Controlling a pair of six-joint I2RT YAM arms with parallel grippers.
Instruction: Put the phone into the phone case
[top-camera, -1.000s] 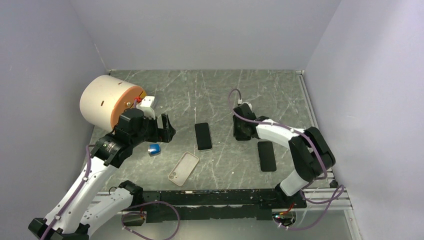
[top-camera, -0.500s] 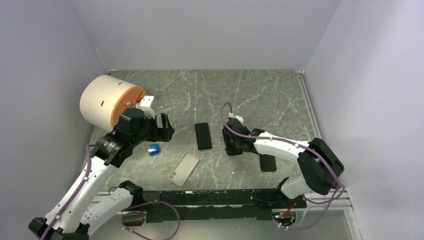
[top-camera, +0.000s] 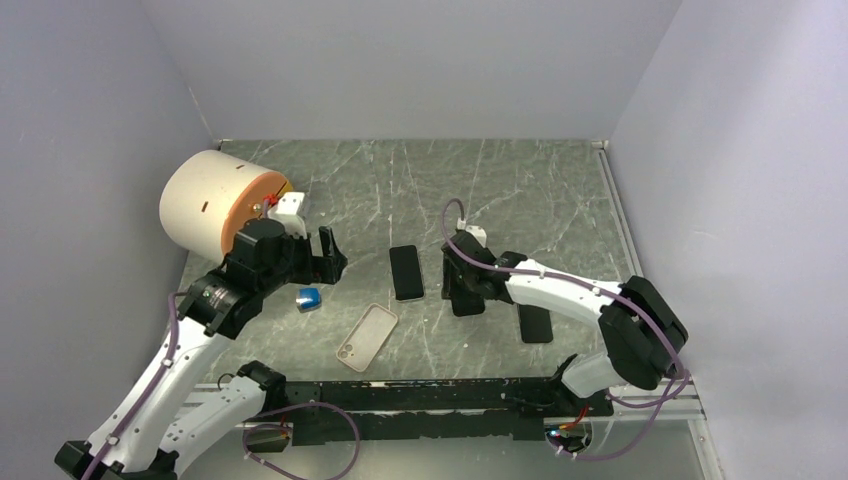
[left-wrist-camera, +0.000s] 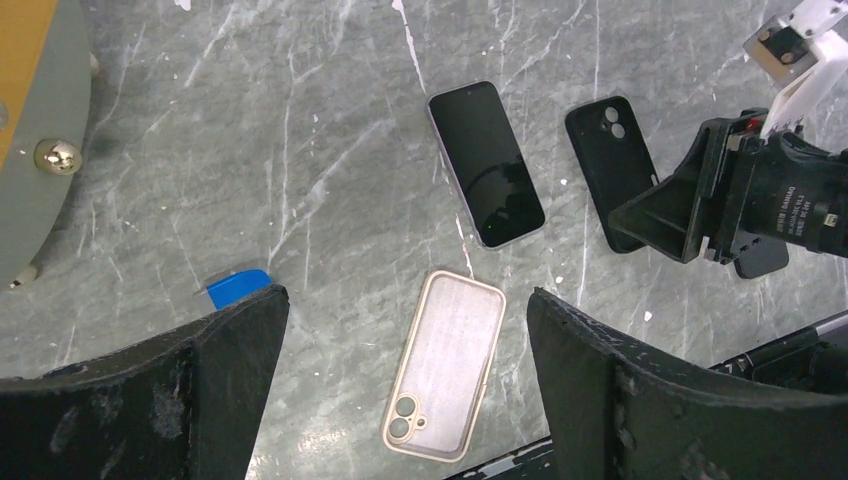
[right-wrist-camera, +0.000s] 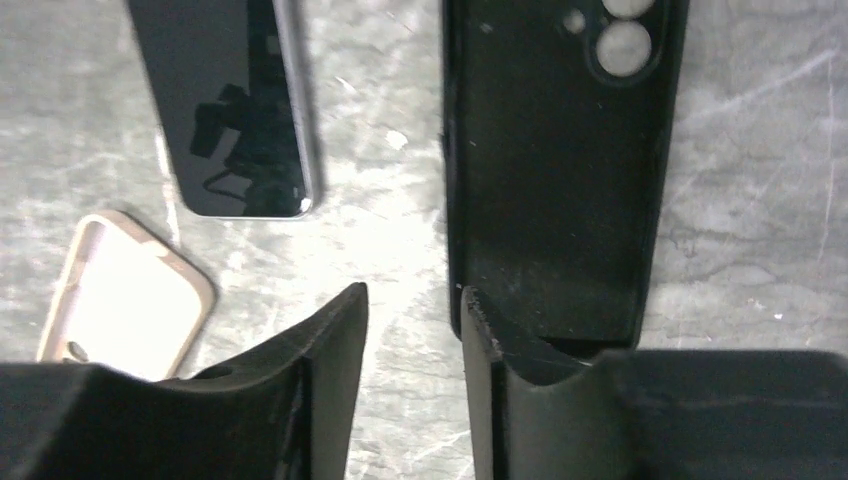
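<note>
The pale beige phone case (top-camera: 367, 336) lies open side up near the table's front edge, its camera cutout at the near left corner. It also shows in the left wrist view (left-wrist-camera: 445, 365) and at the left edge of the right wrist view (right-wrist-camera: 120, 300). The black phone (top-camera: 406, 272) lies screen up behind it, also in both wrist views (left-wrist-camera: 486, 163) (right-wrist-camera: 235, 110). My left gripper (top-camera: 330, 258) is wide open and empty, held above the table left of the case (left-wrist-camera: 405, 298). My right gripper (top-camera: 462, 295) is slightly open just right of the phone (right-wrist-camera: 414, 293), with bare table between its fingers.
A black case (left-wrist-camera: 612, 165) with camera holes lies right of the phone, and my right finger (right-wrist-camera: 490, 380) overlaps its near end. Another black phone-sized item (top-camera: 537, 328) lies partly under the right arm. A small blue object (top-camera: 309, 297) and a large beige drum (top-camera: 210, 200) sit at the left.
My right gripper has moved left and toward the front, from well right of the phone to close beside it. The left arm has barely moved.
</note>
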